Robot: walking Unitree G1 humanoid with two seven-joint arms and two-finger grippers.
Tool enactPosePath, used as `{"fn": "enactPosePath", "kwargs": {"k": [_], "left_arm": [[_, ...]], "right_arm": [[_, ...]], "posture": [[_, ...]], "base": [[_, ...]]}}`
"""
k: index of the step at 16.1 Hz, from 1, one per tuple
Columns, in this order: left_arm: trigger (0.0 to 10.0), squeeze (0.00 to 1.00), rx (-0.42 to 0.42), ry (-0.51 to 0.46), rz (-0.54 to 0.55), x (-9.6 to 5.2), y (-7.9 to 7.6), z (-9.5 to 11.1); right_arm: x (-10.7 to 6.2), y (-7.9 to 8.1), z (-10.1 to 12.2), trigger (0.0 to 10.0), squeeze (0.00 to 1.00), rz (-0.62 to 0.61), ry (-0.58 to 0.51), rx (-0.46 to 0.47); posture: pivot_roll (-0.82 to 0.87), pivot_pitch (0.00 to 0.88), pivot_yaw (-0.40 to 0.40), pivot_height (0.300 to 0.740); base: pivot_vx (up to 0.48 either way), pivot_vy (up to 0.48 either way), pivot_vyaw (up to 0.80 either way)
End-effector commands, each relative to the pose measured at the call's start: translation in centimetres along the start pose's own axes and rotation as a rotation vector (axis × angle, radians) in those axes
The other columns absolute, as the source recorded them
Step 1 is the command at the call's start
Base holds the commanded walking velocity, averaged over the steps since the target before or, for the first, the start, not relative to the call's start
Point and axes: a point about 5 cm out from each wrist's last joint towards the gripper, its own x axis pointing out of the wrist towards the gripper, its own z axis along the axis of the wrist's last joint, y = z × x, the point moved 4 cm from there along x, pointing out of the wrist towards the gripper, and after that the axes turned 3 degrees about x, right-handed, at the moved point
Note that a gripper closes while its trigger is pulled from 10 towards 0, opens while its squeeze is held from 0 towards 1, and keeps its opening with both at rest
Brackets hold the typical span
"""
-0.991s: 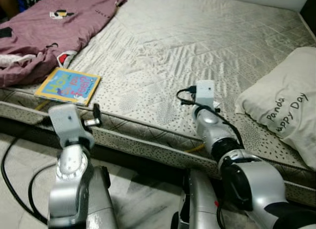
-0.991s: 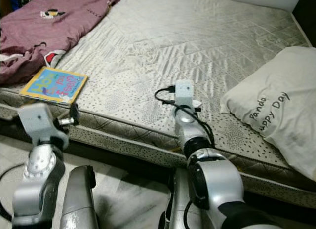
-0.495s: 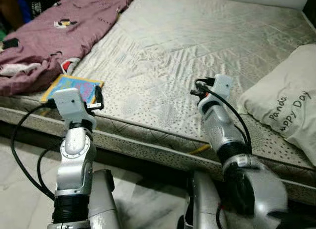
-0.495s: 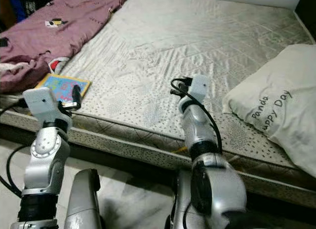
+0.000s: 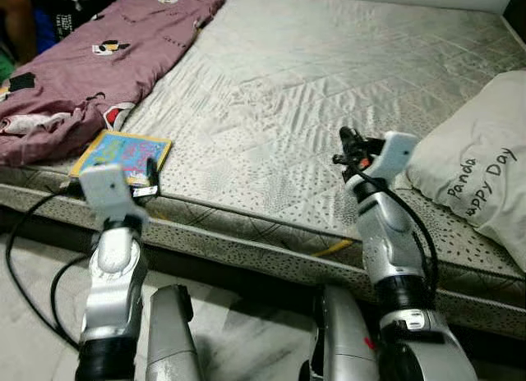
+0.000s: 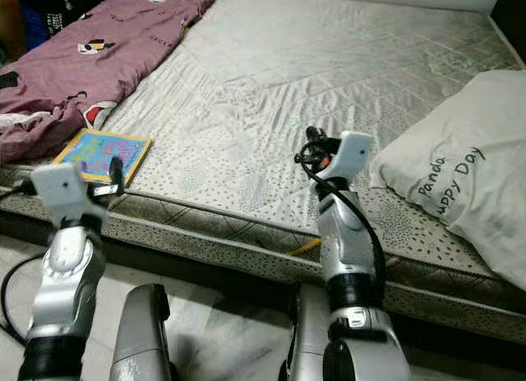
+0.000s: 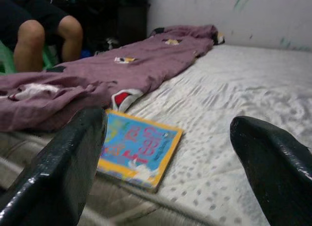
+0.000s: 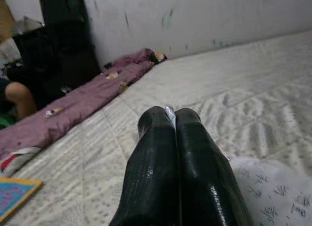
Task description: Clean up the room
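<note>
A book (image 5: 122, 154) with a bright blue and yellow cover lies flat on the bed (image 5: 329, 85), close to the near edge and on the robot's left. Its far corner sits just beside the rumpled purple blanket (image 5: 90, 69), which runs along the left side of the bed toward the wall.

The left hand (image 7: 168, 153) hovers at the near edge of the bed, just short of the book, with its fingers (image 7: 68, 162) spread wide. In the left wrist view the book lies straight ahead between the two fingers, apart from them. A person's bare knees (image 7: 46, 38) show beyond the blanket.

The right hand (image 8: 174, 133) is raised above the middle of the bed, well apart from the book, with its two fingers pressed together; a small silvery sliver shows between the tips, and what it is cannot be told. It points across the bed toward the blanket.

A white pillow (image 5: 477, 176) with printed lettering lies on the right side of the bed, near the right arm.
</note>
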Motion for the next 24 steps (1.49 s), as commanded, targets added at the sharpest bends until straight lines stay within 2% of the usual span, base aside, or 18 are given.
{"fn": "enactPosePath", "kwargs": {"k": [1,8,11,16,21,24], "left_arm": [[10.0,0.0,0.017,-0.021,-0.005,-0.2,0.3,0.2],[10.0,0.0,0.005,-0.038,-0.044,0.6,-0.9,0.5],[10.0,0.0,0.005,-0.047,-0.054,1.0,-1.2,0.8],[10.0,0.0,-0.004,-0.05,-0.058,1.1,-1.6,0.8],[10.0,0.0,-0.015,-0.05,-0.065,1.2,-1.9,0.8],[10.0,0.0,0.001,-0.032,-0.057,1.3,-1.9,0.4]], "right_arm": [[-0.2,0.9,0.2,10.0,0.0,0.033,0.0,0.017],[-1.4,1.3,0.1,10.0,0.0,0.018,0.025,0.036],[-1.5,0.8,0.1,10.0,0.0,-0.002,0.031,0.037],[-1.5,0.6,0.0,10.0,0.0,-0.012,0.039,0.011],[-1.6,-0.1,-0.1,10.0,0.0,-0.051,0.051,0.015],[-1.9,-0.7,-0.7,10.0,0.0,-0.071,0.08,-0.03]], "posture": [[-0.02,0.0,0.022,0.561],[-0.05,0.0,0.052,0.631],[-0.06,0.0,0.054,0.681],[-0.06,0.0,0.044,0.685],[-0.06,0.0,0.043,0.74],[-0.06,0.0,0.043,0.74]], "base": [[0.0,0.0,0.0],[0.0,0.0,0.0],[0.0,0.0,0.0],[0.0,0.0,0.0],[0.0,0.0,0.0],[0.0,0.0,0.0]]}}
